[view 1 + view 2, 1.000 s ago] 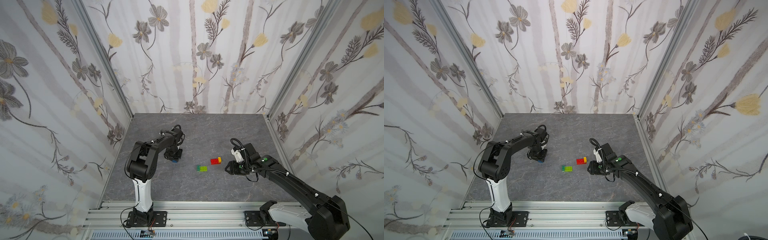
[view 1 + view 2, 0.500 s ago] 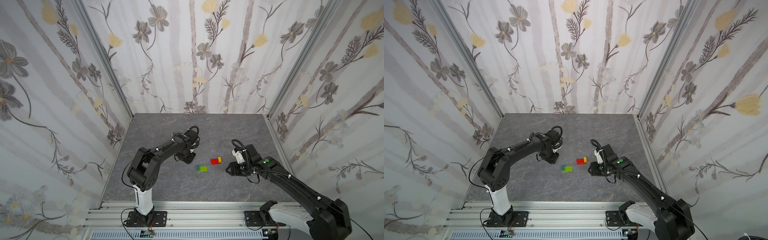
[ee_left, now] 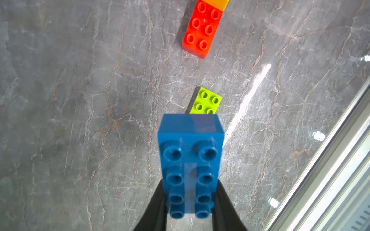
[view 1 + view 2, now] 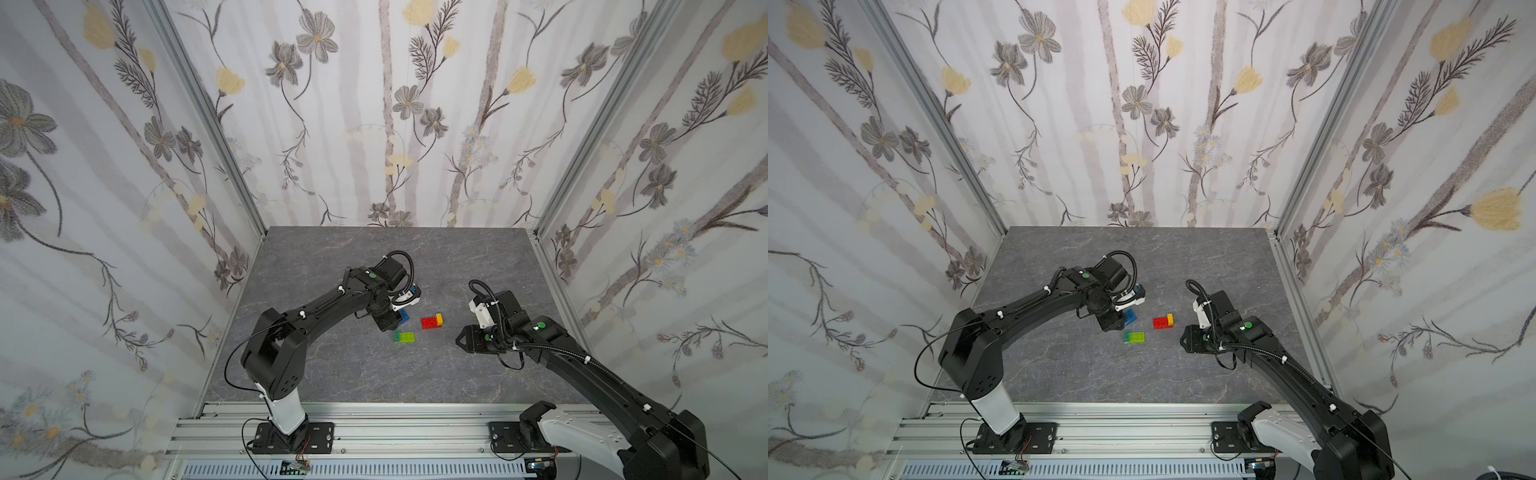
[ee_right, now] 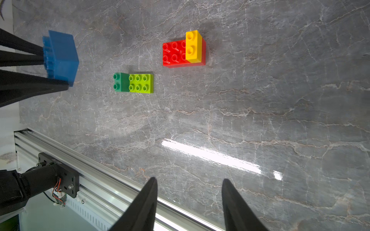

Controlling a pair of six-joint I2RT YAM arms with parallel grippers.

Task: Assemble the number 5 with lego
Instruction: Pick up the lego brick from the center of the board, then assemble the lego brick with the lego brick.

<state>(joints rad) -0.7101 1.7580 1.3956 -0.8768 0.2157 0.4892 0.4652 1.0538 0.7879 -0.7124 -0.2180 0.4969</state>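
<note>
My left gripper (image 3: 189,183) is shut on the blue lego brick (image 3: 190,152), studs facing the wrist camera, held well above the table. In both top views the blue brick (image 4: 404,316) (image 4: 1130,318) hangs just left of a red brick. The red brick (image 4: 427,323) carries a yellow brick (image 4: 439,319) on its right end. In front of it lies a lime brick (image 5: 141,83) joined to a dark-green one (image 5: 121,82). To their right my right gripper (image 5: 189,180) hovers open and empty (image 4: 463,338).
The grey marble table (image 4: 353,374) is walled in by floral panels on three sides. An aluminium rail (image 4: 374,419) with both arm bases runs along the front edge.
The left arm has swung right from the table's left side to beside the lime and red bricks, carrying the blue brick. The right arm has barely moved.
</note>
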